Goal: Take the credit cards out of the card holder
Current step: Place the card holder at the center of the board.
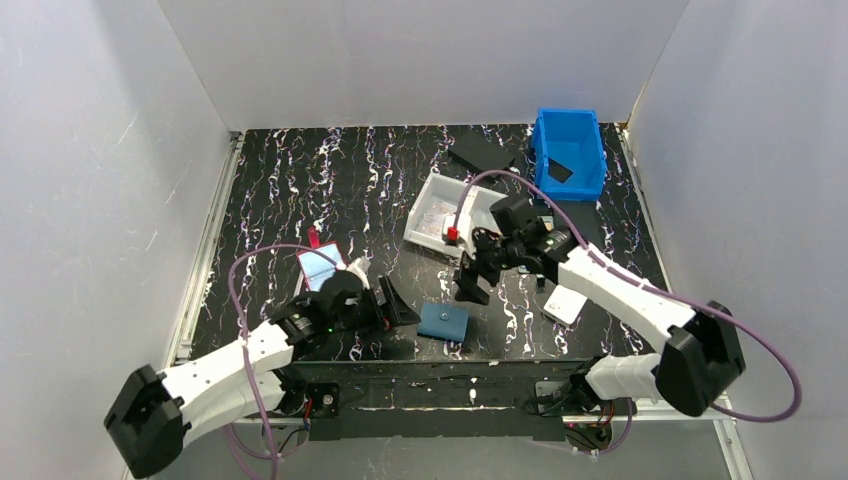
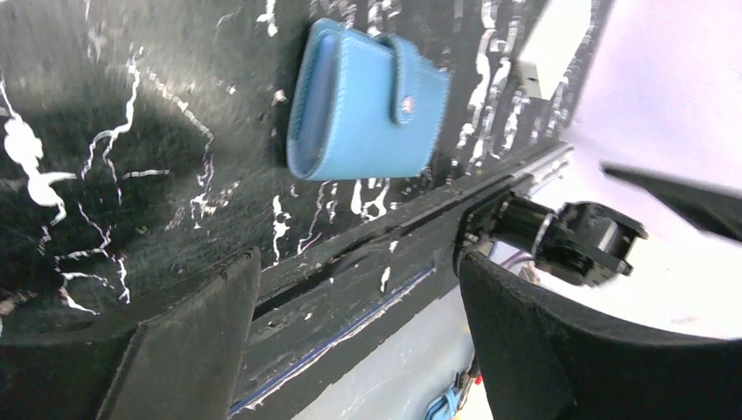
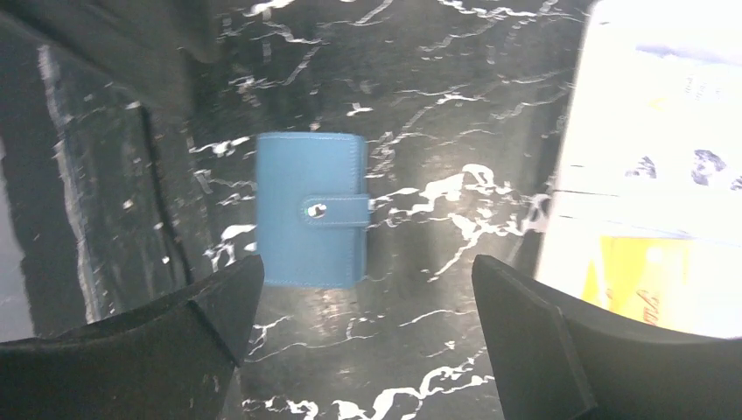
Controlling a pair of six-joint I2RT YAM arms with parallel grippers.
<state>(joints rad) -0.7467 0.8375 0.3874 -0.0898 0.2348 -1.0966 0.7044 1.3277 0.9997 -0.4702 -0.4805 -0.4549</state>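
blue card holder (image 1: 443,322) lies flat and shut at the 6 o'clock edge of the counter (image 1: 300,170), its snap tab fastened across the face. credit cards: none in sight, judged to be inside. step in hand: approach only, nothing opened or withdrawn.

left pincer (image 1: 392,306) sits just beside the holder at its 9 o'clock, jaws wide with nothing between them. right pincer (image 3: 366,262) hovers over the holder toward its 1 o'clock, jaws wide and likewise empty. neither touches the holder.

next move, as judged: one pincer pins a panel down, the other catches the tab, lifts it off the snap and folds the holder open. the holder is thin and flat on the counter, so a finger must get under an edge. so close to the near edge, a push toward 6 o'clock could send it off.

surroundings:
- white flat item (image 1: 565,305) at the holder's 3 o'clock, beside the right forearm.
- red-edged holder (image 1: 322,266) at 10 o'clock, behind the left arm; not the target.
- white tray (image 1: 440,190) at 12 o'clock, contents unclear.
- black flat piece (image 1: 480,152) and blue bin (image 1: 570,125) toward the far 1 o'clock corner, close together.

nothing lies between the pincers and the holder.
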